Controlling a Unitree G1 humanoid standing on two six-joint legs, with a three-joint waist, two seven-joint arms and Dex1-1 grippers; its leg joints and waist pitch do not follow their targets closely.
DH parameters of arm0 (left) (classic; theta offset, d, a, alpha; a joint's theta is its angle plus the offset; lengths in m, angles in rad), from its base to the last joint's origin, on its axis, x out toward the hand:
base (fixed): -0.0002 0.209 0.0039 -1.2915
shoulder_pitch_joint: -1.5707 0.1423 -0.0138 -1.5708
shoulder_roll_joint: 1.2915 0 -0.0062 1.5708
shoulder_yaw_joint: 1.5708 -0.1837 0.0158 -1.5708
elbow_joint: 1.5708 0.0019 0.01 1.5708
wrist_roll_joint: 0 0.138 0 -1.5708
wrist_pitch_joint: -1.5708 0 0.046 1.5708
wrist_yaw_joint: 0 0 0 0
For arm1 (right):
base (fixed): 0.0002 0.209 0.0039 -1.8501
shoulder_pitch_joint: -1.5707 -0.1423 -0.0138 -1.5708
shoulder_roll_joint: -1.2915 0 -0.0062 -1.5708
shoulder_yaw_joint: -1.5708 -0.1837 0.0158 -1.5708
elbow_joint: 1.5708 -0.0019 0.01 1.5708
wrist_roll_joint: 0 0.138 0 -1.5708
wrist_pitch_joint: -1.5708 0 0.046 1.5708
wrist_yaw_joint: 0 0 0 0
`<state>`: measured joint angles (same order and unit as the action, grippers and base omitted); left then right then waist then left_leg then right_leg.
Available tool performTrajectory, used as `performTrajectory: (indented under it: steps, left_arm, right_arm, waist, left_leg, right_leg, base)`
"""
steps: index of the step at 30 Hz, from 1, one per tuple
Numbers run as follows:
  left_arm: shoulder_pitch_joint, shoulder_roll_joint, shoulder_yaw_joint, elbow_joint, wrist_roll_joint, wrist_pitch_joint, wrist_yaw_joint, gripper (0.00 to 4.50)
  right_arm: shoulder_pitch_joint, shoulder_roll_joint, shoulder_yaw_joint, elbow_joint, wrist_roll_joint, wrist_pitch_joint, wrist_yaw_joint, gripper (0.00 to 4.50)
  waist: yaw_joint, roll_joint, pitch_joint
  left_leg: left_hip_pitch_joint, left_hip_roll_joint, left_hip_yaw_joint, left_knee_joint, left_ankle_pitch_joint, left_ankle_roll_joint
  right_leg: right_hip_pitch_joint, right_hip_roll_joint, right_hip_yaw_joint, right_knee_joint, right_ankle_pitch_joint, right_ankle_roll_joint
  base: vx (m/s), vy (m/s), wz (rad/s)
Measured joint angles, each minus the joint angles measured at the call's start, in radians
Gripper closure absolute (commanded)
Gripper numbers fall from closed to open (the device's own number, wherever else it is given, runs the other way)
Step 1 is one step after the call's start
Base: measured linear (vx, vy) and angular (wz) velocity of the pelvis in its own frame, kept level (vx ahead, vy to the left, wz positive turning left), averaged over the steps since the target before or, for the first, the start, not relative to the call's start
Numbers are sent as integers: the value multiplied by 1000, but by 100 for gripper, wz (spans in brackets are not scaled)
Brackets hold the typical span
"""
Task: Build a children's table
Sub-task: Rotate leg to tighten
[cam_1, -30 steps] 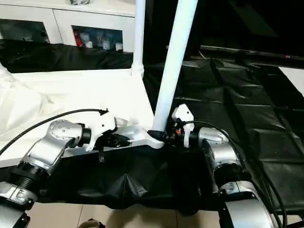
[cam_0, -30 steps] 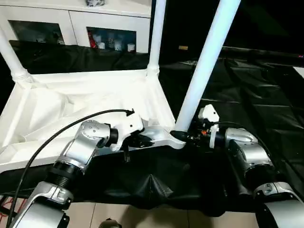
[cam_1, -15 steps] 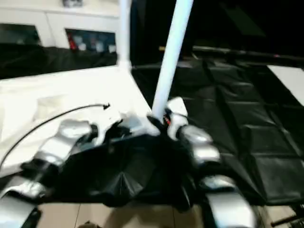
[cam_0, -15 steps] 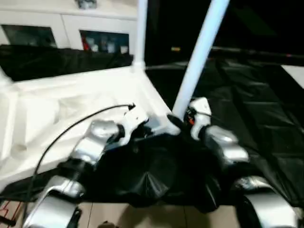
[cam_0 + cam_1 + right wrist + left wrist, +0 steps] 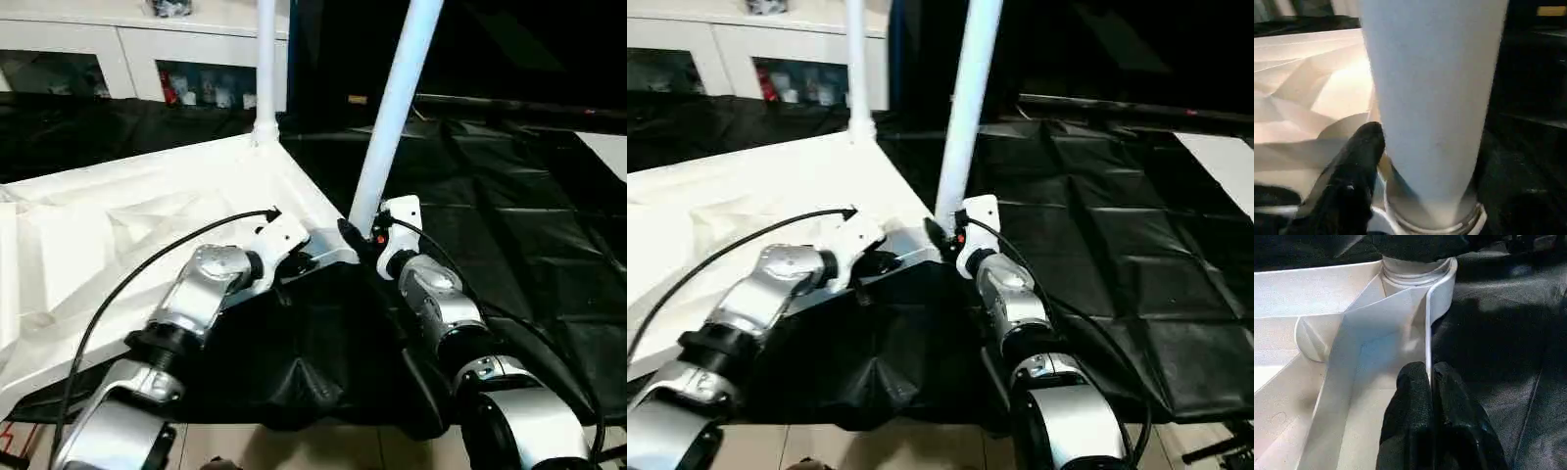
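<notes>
Black sheeting [image 5: 509, 225] covered the work surface. On it lay the children's table top [image 5: 127, 225], upside down, ribbed underside facing up, white, spreading from the middle of the head view off to the robot's left. Its near right corner sat between the two grippers.

Behind, along the far wall, stood a white cabinet [image 5: 127, 59] with glass doors, small items on its shelves too small to identify.

Two legs stood upright in corner sockets. The near leg [image 5: 392, 117] rose from the corner socket closest to the grippers, leaning slightly to the right as it went up. The far leg [image 5: 265, 59] stood in the far right corner, straight.

Silver forearms reached in from the bottom edge. A black cable [image 5: 137, 274] arched over the left forearm.

Left gripper [image 5: 1431, 382]: fingers pressed together, pinching the thin upright rim of the table top just short of the near leg's socket. The rim edge ran between the two black fingertips [image 5: 1413, 387].

Right gripper [image 5: 355, 240]: at the base of the near leg, on the socket's right side. One black finger [image 5: 1352, 171] lay against the leg's lower end, touching it just above the socket collar. The opposite finger was hidden; could not tell whether the jaws clasped the leg or stood free.
</notes>
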<state>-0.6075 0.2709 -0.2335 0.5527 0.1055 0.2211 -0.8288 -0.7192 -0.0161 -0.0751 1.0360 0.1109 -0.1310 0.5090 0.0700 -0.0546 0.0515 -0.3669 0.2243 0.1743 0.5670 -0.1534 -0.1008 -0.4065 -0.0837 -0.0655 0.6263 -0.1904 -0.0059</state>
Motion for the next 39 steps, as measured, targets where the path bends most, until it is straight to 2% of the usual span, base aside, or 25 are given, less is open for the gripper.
performTrajectory:
  steps: [5, 11, 16, 18, 23, 29, 34, 38, 39]
  left_arm:
    - [22, 58, 11, -23, -27, -24, -91, 450]
    - [44, 99, 7, -49, -52, -49, -207, 450]
    - [58, 122, -1, -71, -80, -50, -292, 450]
    - [62, 127, -3, -79, -86, -50, -318, 450]
    - [66, 127, -14, -96, -93, -50, -367, 450]
    - [66, 128, -16, -96, -97, -50, -373, 450]
    - [63, 111, -17, -86, -82, -56, -331, 450]
    - [31, 59, -14, -24, -48, -60, -208, 450]
    - [15, 33, -12, -1, -31, -55, -153, 450]
  right_arm:
    - [10, -62, 53, -10, -9, -5, 190, 145]
    - [49, -152, 86, -55, -7, 0, 435, 145]
    - [61, -200, 111, -95, 4, 30, 580, 145]
    - [63, -210, 121, -106, 5, 38, 607, 172]
    - [75, -218, 136, -135, 3, 45, 653, 202]
    - [90, -224, 143, -172, 1, 44, 658, 237]
    - [96, -212, 135, -179, 1, 54, 619, 242]
    - [88, -147, 84, -142, -11, 52, 362, 246]
    - [74, -114, 60, -118, -13, 50, 248, 249]
  waist:
    - [-2, 0, 0]
    - [17, 1, 0]
    - [24, 3, 2]
    - [27, 4, 3]
    - [45, 7, 4]
    - [45, 8, 4]
    - [46, 8, 4]
    - [37, 8, 4]
    - [32, 8, 4]
  left_leg:
    - [-1, 1, -1, 0, 0, 0]
    - [-1, 1, 0, 0, 0, 0]
    - [-2, 1, 1, 0, 0, 0]
    - [-2, 1, 1, 1, 0, 0]
    - [-2, 1, 1, 1, 0, 0]
    - [-1, 1, 1, 1, 0, 0]
    - [-1, 0, 1, 1, 0, 0]
    - [1, 0, 0, 1, 0, 0]
    - [1, 0, 0, 1, 0, 0]
  right_leg:
    - [0, 1, 0, -1, 0, 0]
    - [0, 1, 0, -3, 0, 0]
    - [0, 1, 0, -3, 0, 0]
    - [0, 1, 0, -3, 0, -1]
    - [0, 1, 0, -2, 0, -1]
    - [1, 0, 0, -2, 0, -1]
    - [1, -1, 0, -2, 0, -1]
    - [2, -1, 1, 0, 1, -2]
    - [2, -1, 1, 0, 1, -2]
  base:
    - [0, 0, 0]
    - [0, 0, 0]
    - [0, 0, 0]
    - [0, 0, 0]
    - [0, 0, 0]
    - [0, 0, 0]
    - [0, 0, 0]
    - [0, 0, 0]
    - [0, 0, 0]
